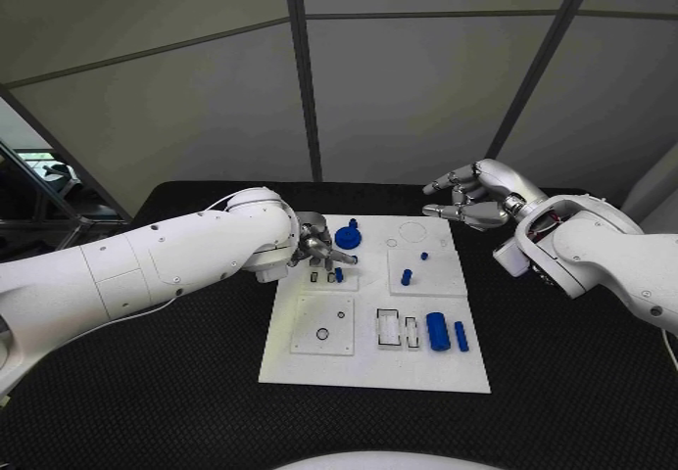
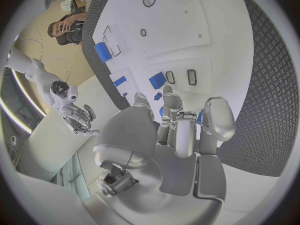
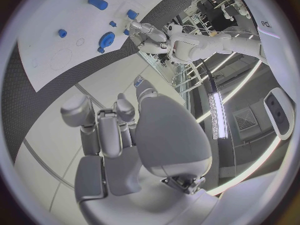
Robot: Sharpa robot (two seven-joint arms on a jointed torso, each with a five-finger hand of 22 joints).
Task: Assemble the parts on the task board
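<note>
The silver left hand (image 1: pixel 319 251) covers part of the flat white task board (image 1: pixel 370 367), but its fingertips are visible. It may be touching a small blue part (image 1: pixel 338 275), but that is too tiny to tell.

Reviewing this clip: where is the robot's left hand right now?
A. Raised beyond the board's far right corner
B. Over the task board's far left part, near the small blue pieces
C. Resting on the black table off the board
B: in the head view the left hand reaches over the far left part of the task board, fingers by the small blue pieces; the right hand is the one raised beyond the far right corner.
</note>
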